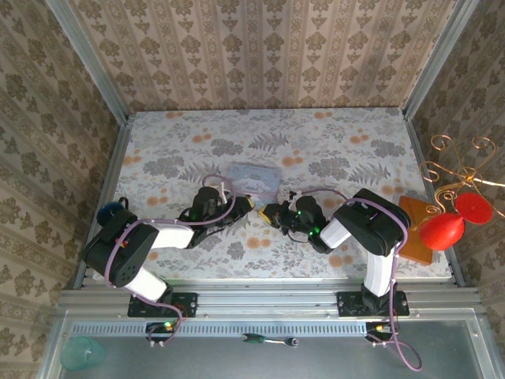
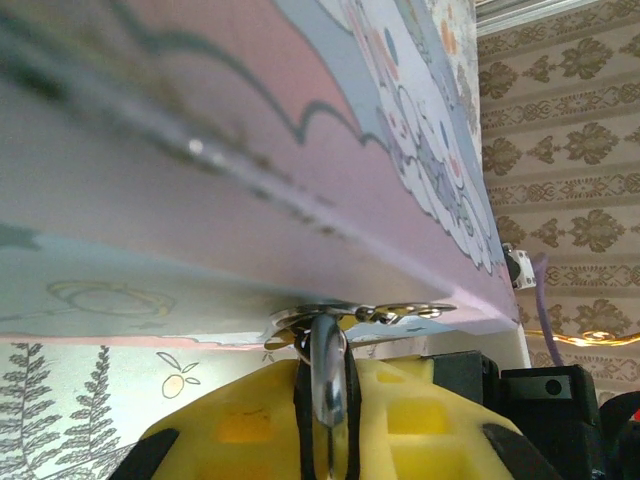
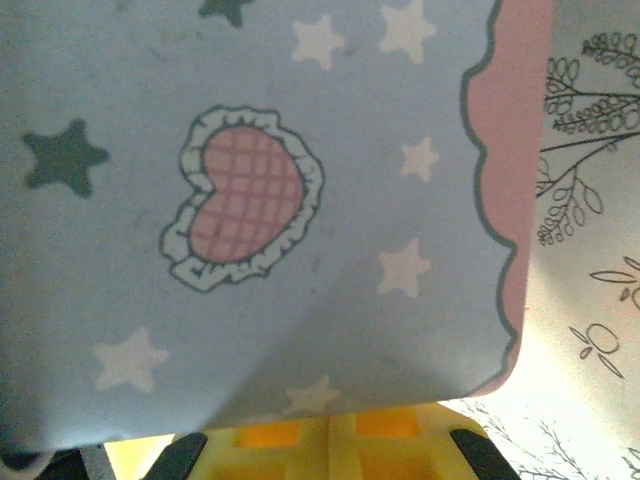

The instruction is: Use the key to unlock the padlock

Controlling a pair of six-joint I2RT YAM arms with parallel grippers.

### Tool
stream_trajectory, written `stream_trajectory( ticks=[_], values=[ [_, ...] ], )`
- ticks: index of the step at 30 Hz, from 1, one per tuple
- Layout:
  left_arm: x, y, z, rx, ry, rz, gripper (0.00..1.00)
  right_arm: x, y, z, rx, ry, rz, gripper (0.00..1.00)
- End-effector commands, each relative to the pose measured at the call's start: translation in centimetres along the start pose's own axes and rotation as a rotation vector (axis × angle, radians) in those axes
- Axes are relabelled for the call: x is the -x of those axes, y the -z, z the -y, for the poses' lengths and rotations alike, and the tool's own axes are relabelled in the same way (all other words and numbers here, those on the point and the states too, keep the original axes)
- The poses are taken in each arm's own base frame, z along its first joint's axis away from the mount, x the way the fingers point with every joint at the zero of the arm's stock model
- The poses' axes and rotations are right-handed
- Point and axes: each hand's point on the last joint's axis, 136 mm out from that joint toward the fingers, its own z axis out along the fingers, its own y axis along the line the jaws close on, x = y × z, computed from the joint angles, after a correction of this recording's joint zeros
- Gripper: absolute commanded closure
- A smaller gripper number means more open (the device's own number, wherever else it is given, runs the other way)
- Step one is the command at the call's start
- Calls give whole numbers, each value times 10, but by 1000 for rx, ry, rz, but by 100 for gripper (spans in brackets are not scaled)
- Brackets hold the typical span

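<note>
My left gripper (image 2: pixel 330 400) is shut on the padlock, whose silver shackle stands upright between the yellow fingers (image 2: pixel 230 425). A metal ring (image 2: pixel 360 315) lies flat just above them, right under the edge of the pastel blue-pink tin (image 2: pixel 250 120). In the top view the left gripper (image 1: pixel 241 207) and right gripper (image 1: pixel 274 213) face each other just in front of the tin (image 1: pixel 256 178). The right gripper's yellow fingers (image 3: pixel 270 445) meet at a thin seam, and the tin (image 3: pixel 260 200) covers their tips. The padlock is partly hidden.
An orange board (image 1: pixel 416 229), a red bulb shape (image 1: pixel 442 230) and a gold wire stand (image 1: pixel 458 170) sit at the table's right edge. A dark blue mug is at the left edge. Patterned walls enclose the table on three sides.
</note>
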Motion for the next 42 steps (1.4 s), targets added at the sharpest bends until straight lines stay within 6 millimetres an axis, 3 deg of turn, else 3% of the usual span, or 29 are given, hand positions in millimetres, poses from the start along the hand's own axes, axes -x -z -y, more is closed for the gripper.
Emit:
stream_trajectory(
  ticks=[1,11,22,34,42],
  values=[
    [-44,0,54,-169,-94,-200,91,-17,-10,-71,209,92,-48,100],
    [-48,0,38,-98,-92,-218,91,-20,-10,-84,240,116,-62,100],
    [-47,-2,35,-74,-89,-211,91,-30,-11,-88,251,136,-75,100],
    [-50,3,38,-69,-106,-219,91,-15,-6,-67,201,118,-20,100],
    [-68,-5,30,32,-133,-262,91,-11,-4,-91,255,116,17,100]
  ],
)
